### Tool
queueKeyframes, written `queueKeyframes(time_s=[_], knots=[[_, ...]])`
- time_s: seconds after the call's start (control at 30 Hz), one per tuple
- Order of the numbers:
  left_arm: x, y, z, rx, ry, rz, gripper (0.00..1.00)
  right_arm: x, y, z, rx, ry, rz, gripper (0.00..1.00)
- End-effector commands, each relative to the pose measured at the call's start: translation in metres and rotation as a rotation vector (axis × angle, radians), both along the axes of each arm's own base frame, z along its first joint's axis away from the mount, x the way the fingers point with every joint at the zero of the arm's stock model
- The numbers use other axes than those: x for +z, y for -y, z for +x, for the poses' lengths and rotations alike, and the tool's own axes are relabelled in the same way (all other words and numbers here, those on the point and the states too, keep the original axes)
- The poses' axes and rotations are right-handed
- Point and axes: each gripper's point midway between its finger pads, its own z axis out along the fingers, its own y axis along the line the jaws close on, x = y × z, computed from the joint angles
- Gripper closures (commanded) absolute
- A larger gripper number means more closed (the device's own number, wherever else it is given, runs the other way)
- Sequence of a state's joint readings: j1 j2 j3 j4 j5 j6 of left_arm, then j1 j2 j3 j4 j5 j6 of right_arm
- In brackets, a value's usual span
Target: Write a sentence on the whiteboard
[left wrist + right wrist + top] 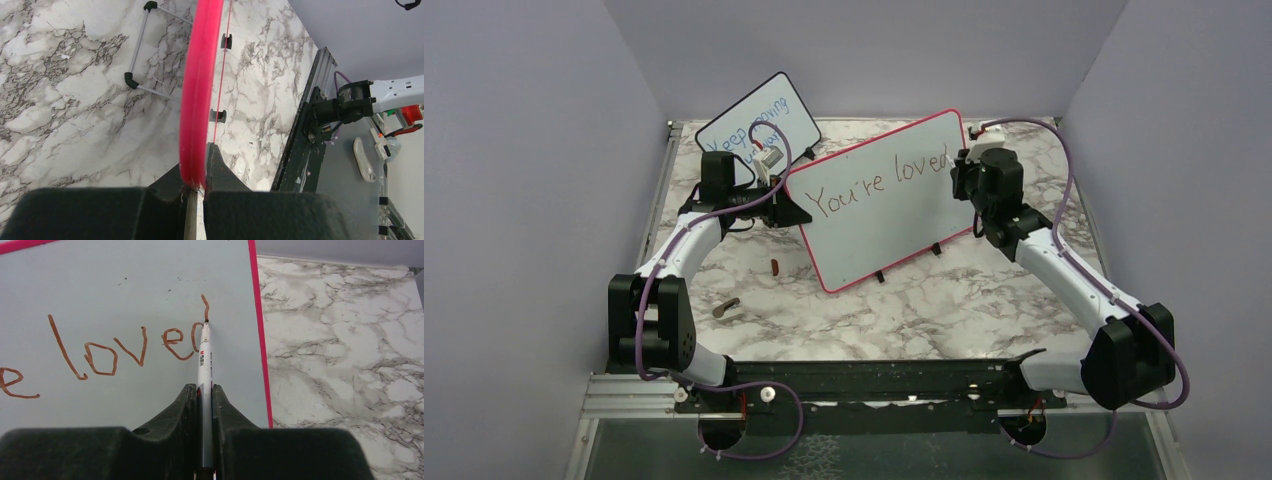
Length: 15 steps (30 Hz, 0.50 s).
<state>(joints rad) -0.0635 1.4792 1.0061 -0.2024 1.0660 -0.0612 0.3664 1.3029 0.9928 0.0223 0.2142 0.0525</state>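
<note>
2 jaws clamped: my left gripper (196,167) on the whiteboard's (879,228) 9 o'clock edge, my right gripper (204,390) on the marker (204,360), tip on the sentence's (876,183) d at 3 o'clock; I'd press lightly, brace firmly.

Left gripper (197,167), right gripper (203,390) both clamped; arms outstretched

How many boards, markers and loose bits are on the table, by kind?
Boards: 2 (red-framed whiteboard, black-framed board)
Markers: 1 (marker)
Small loose pieces: 2 (red piece, brownish piece)
Total: 5
</note>
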Motion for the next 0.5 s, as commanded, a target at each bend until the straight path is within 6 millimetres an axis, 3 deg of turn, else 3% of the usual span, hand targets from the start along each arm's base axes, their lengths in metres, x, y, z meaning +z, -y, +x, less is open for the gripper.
queueKeyframes(time_s=[0.0, 0.47], knots=[[-0.0194, -0.0111, 0.0016, 0.061, -0.063, 0.071, 1.00, -0.0174, -0.0009, -0.0122, 0.026, -0.064, -0.002, 0.99], [-0.0193, -0.0118, 0.0018, 0.063, -0.064, 0.070, 1.00, -0.0219, -0.0007, -0.0185, 0.035, -0.085, -0.002, 0.99]])
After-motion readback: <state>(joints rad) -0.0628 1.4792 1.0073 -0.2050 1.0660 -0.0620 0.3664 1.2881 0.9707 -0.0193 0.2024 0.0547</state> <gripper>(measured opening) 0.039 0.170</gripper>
